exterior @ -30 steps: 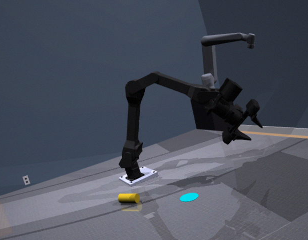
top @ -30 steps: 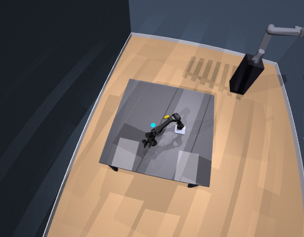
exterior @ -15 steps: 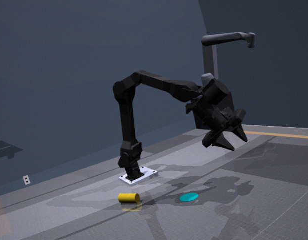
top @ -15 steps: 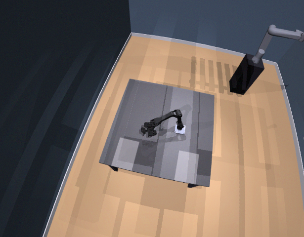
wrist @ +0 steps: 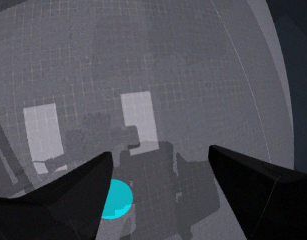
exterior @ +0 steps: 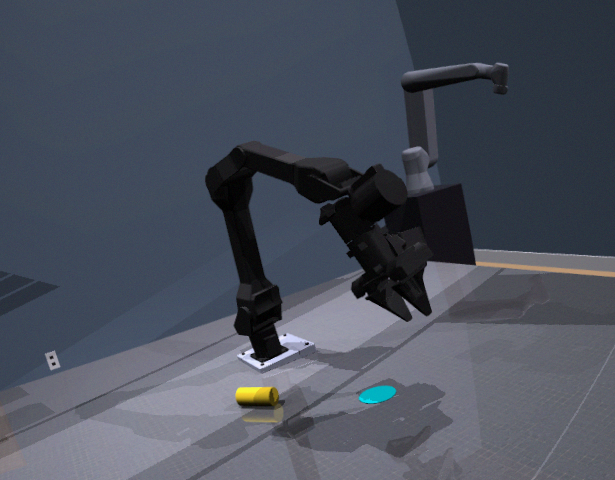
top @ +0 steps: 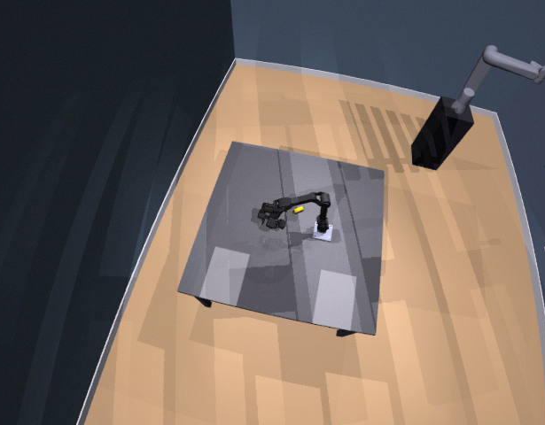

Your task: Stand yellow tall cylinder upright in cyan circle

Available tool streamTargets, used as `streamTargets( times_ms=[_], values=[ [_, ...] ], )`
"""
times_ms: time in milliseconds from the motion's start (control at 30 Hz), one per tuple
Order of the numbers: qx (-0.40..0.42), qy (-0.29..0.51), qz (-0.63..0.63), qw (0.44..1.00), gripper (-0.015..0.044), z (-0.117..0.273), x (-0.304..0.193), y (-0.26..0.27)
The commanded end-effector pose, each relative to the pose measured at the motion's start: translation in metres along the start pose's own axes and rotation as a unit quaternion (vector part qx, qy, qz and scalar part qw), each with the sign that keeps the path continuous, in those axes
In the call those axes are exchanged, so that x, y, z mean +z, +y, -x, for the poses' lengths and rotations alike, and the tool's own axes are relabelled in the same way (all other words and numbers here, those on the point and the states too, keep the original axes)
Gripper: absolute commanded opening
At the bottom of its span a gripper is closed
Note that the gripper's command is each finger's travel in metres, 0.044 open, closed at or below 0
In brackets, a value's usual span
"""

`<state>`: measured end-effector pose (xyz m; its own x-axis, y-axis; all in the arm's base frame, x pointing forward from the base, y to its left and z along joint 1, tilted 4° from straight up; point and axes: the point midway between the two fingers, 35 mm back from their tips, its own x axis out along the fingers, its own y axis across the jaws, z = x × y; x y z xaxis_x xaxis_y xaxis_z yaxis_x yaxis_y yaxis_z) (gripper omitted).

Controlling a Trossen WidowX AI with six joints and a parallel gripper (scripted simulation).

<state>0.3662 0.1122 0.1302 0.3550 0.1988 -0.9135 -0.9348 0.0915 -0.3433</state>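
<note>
The yellow cylinder [top: 298, 210] [exterior: 256, 396] lies on its side on the grey table [top: 253, 173]. It is not in the wrist view. The cyan circle [exterior: 377, 394] [wrist: 120, 199] is a flat disc to the right of the cylinder in the exterior view. In the wrist view the left finger covers part of it, and in the top view it is hidden by the arm. My gripper [exterior: 418, 316] [wrist: 161, 155] is open and empty. It hangs tilted downward, well above the table near the circle, apart from the cylinder.
My arm's white base plate [top: 322, 236] [exterior: 299, 345] is fixed to the table behind the cylinder and circle in the exterior view. A grey arm [top: 512, 65] [exterior: 444, 78] on a black pedestal [top: 441, 132] [exterior: 452, 222] stands off the table, in the background.
</note>
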Motion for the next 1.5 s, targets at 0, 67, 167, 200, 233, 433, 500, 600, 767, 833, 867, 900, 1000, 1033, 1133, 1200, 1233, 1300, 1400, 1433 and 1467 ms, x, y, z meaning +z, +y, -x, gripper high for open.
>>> streamTargets(
  times_ms=[0,67,167,200,233,433,500,600,767,833,867,900,1000,1033,1133,1200,1233,1300,1400,1433,1467],
  values=[
    [0.012,0.032,-0.052,0.998,0.0309,0.011,-0.032,0.008],
    [0.017,0.045,-0.076,0.996,0.0309,0.018,-0.046,0.011],
    [0.023,0.065,-0.112,0.991,0.0309,0.027,-0.066,0.017],
    [0.025,0.071,-0.123,0.989,0.0309,0.03,-0.072,0.02],
    [0.028,0.077,-0.135,0.987,0.0309,0.034,-0.079,0.022],
    [0.041,0.114,-0.205,0.971,0.0309,0.054,-0.114,0.04],
    [0.046,0.126,-0.228,0.964,0.0309,0.061,-0.124,0.047],
    [0.053,0.143,-0.262,0.953,0.0309,0.072,-0.139,0.058],
    [0.065,0.168,-0.315,0.932,0.0309,0.089,-0.162,0.079],
    [0.071,0.177,-0.336,0.922,0.0309,0.096,-0.17,0.088],
    [0.073,0.182,-0.346,0.917,0.0309,0.1,-0.174,0.092],
    [0.076,0.187,-0.356,0.912,0.0309,0.103,-0.177,0.097],
    [0.085,0.197,-0.384,0.898,0.0309,0.113,-0.187,0.111],
    [0.087,0.199,-0.39,0.895,0.0309,0.115,-0.19,0.114],
    [0.091,0.201,-0.4,0.889,0.0309,0.119,-0.194,0.12],
    [0.091,0.202,-0.401,0.889,0.0309,0.119,-0.194,0.12],
    [0.091,0.202,-0.401,0.889,0.0309,0.119,-0.194,0.12],
    [0.091,0.202,-0.401,0.889,0.0309,0.118,-0.195,0.121],
    [0.091,0.202,-0.401,0.889,0.0309,0.096,-0.203,0.124],
    [0.091,0.202,-0.401,0.889,0.0309,0.086,-0.206,0.127],
    [0.091,0.202,-0.401,0.889,0.0309,0.077,-0.209,0.129]
  ],
)
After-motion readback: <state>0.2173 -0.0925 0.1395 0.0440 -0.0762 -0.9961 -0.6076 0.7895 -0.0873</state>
